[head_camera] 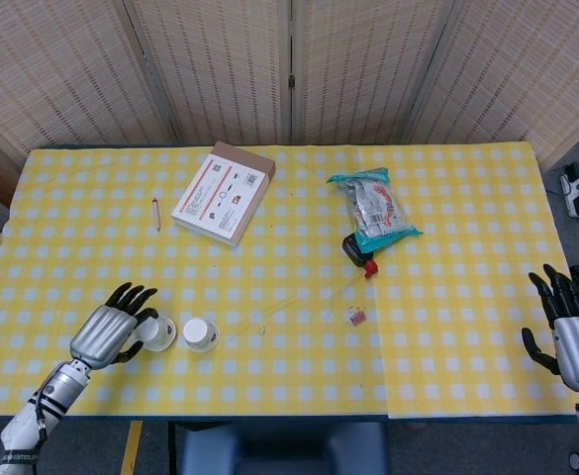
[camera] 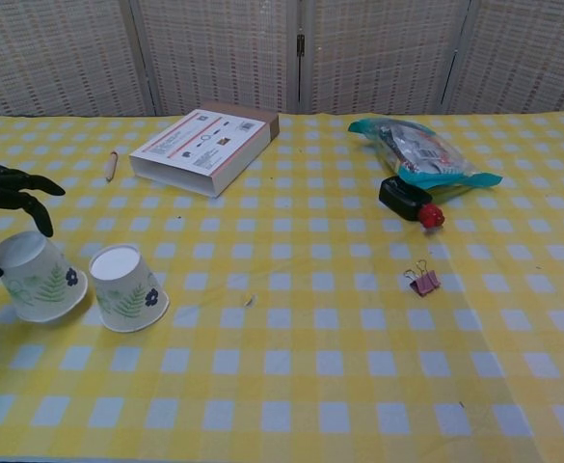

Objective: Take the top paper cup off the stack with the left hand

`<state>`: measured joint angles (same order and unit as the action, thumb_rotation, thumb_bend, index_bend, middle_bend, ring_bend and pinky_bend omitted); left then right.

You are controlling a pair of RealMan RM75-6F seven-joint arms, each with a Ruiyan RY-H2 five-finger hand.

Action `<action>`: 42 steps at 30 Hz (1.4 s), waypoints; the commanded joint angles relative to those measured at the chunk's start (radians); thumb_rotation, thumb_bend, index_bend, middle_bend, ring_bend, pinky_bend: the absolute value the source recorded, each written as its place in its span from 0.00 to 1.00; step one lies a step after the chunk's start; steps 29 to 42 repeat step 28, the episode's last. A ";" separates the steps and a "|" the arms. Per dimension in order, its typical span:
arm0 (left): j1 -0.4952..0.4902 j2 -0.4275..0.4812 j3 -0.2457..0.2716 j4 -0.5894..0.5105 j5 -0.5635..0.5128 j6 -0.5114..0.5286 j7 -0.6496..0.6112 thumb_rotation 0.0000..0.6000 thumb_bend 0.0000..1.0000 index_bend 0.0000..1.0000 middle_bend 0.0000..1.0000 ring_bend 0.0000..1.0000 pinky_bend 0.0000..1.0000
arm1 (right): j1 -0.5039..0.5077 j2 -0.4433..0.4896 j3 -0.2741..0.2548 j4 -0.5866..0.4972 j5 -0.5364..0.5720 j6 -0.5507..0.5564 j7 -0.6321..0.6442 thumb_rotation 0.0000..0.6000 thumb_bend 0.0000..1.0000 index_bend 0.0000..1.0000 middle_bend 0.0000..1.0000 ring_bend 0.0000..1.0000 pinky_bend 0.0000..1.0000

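Observation:
Two white paper cups with a green fern print stand upside down, side by side, near the table's front left. My left hand (head_camera: 104, 333) holds the left cup (head_camera: 158, 332): in the chest view dark fingers (camera: 10, 188) arch over this cup (camera: 39, 280) and the thumb touches its left side. The cup's rim rests on the yellow checked cloth. The other cup (head_camera: 200, 333) (camera: 125, 286) stands free just to its right. My right hand (head_camera: 571, 336) hangs off the table's right edge, fingers apart, holding nothing; only the head view shows it.
A flat cardboard box (head_camera: 224, 193) (camera: 204, 149) lies at the back, a pencil (head_camera: 156, 213) to its left. A teal snack bag (head_camera: 376, 208), a black object with a red cap (head_camera: 358, 250) and a pink binder clip (head_camera: 355, 316) lie right of centre.

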<state>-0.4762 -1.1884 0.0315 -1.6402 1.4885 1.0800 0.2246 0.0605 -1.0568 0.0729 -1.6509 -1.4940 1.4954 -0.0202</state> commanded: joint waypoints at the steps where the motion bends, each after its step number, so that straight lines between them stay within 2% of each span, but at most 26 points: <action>1: -0.002 -0.008 -0.001 0.006 -0.001 -0.003 0.002 1.00 0.42 0.37 0.11 0.08 0.02 | 0.000 -0.001 0.000 0.002 0.002 -0.002 0.003 1.00 0.45 0.00 0.00 0.04 0.00; 4: 0.000 -0.019 -0.002 0.015 -0.002 -0.001 0.013 1.00 0.42 0.33 0.11 0.08 0.02 | 0.002 -0.001 0.000 0.005 0.003 -0.005 0.009 1.00 0.45 0.00 0.00 0.04 0.00; 10: 0.007 -0.022 -0.003 0.005 -0.007 0.004 0.007 1.00 0.42 0.16 0.11 0.06 0.01 | 0.005 -0.001 0.003 0.013 0.010 -0.014 0.019 1.00 0.45 0.00 0.00 0.04 0.00; 13: 0.017 -0.017 -0.009 0.000 -0.014 0.023 -0.005 1.00 0.42 0.13 0.11 0.06 0.01 | 0.010 -0.001 0.002 0.017 0.013 -0.027 0.039 1.00 0.45 0.00 0.00 0.04 0.00; 23: 0.125 -0.018 -0.087 0.072 -0.111 0.221 -0.086 1.00 0.42 0.16 0.11 0.06 0.00 | 0.024 -0.011 0.004 0.060 0.027 -0.062 0.113 1.00 0.45 0.00 0.00 0.06 0.00; 28: 0.189 -0.022 -0.089 0.124 -0.129 0.305 -0.091 1.00 0.42 0.18 0.11 0.07 0.00 | 0.033 -0.029 0.000 0.087 0.005 -0.066 0.137 1.00 0.45 0.00 0.00 0.07 0.00; 42: 0.189 -0.022 -0.089 0.124 -0.129 0.305 -0.091 1.00 0.42 0.18 0.11 0.07 0.00 | 0.033 -0.029 0.000 0.087 0.005 -0.066 0.137 1.00 0.45 0.00 0.00 0.07 0.00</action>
